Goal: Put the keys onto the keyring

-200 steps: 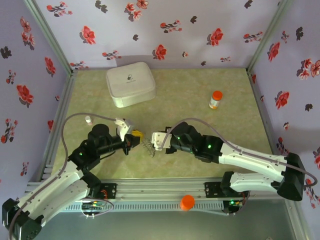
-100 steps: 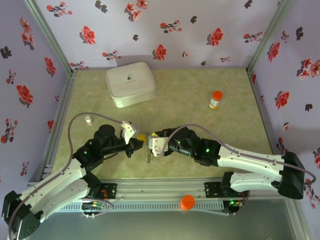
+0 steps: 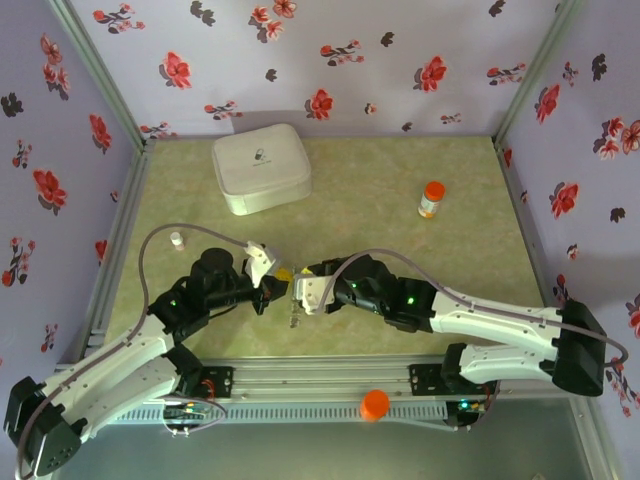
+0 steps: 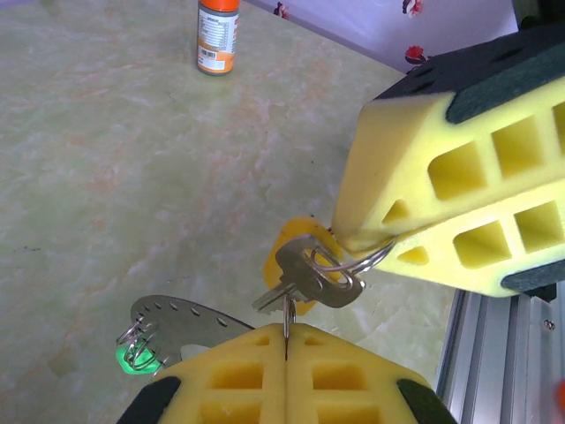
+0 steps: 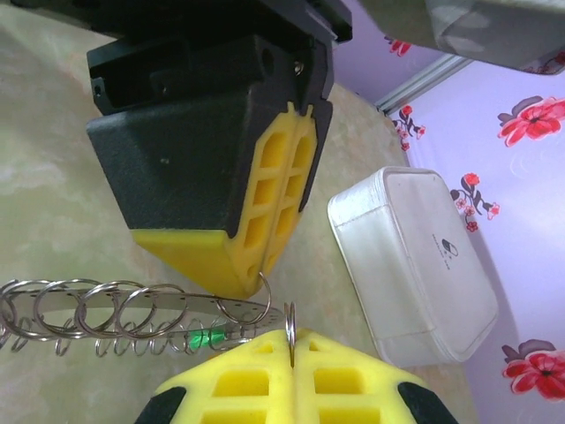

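My left gripper point(image 3: 270, 287) point(image 4: 285, 334) is shut on a thin split ring seen edge-on, at the end of the keyring point(image 4: 177, 320). That keyring is a flat grey plate with holes and several wire rings point(image 5: 106, 305), and it hangs between the arms point(image 3: 294, 312). A green key point(image 4: 131, 358) point(image 5: 199, 336) sits among its rings. My right gripper point(image 3: 298, 290) point(image 5: 291, 340) is shut on a separate small ring. In the left wrist view that ring passes through a silver key point(image 4: 305, 274), just above the left pads. The two grippers are almost tip to tip.
A white rounded box point(image 3: 260, 167) point(image 5: 415, 265) stands at the back left. An orange-capped bottle point(image 3: 431, 199) point(image 4: 217, 35) stands at the back right. A small white object point(image 3: 177, 239) lies left of the left arm. An orange cap point(image 3: 375, 404) rests on the front rail.
Over the last second both grippers have closed in on each other, the left moving right and the right moving left. Both stay shut on their rings.
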`<state>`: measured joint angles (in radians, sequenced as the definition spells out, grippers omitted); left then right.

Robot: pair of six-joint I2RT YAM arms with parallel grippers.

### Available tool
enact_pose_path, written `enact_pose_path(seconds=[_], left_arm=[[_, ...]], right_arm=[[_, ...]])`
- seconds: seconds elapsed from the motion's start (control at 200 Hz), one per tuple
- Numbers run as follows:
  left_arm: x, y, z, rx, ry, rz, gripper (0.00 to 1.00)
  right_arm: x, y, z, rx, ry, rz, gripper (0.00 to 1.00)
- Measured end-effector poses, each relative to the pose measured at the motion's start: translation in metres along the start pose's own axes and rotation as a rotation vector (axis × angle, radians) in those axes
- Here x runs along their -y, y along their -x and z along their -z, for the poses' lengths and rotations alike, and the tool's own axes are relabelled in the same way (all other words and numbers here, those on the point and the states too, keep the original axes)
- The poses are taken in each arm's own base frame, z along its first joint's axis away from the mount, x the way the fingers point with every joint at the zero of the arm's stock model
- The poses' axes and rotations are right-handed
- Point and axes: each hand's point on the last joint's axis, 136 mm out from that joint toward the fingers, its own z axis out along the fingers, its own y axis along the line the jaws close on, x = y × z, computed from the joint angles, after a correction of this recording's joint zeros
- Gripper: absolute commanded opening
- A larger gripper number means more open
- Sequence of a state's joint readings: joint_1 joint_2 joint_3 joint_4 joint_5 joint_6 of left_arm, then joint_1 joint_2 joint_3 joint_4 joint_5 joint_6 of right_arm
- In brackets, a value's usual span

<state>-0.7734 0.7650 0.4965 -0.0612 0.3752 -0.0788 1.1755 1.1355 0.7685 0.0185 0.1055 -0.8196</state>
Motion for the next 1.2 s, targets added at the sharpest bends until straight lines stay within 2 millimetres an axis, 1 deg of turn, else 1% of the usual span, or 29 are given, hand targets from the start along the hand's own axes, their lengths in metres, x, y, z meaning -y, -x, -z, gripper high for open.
enact_pose_path(seconds=[0.495,1.2], left_arm=[[0.001,0.0,0.0,-0.001,-0.002,0.0,0.0],[0.0,-0.002,-0.002,-0.007,0.001,0.0,0.0]], right_arm=[[-0.01,-0.004,-0.008,-0.018,0.029,0.033,0.0],[-0.006,-0.005,-0.009,-0.035,-0.011,0.064,0.0]])
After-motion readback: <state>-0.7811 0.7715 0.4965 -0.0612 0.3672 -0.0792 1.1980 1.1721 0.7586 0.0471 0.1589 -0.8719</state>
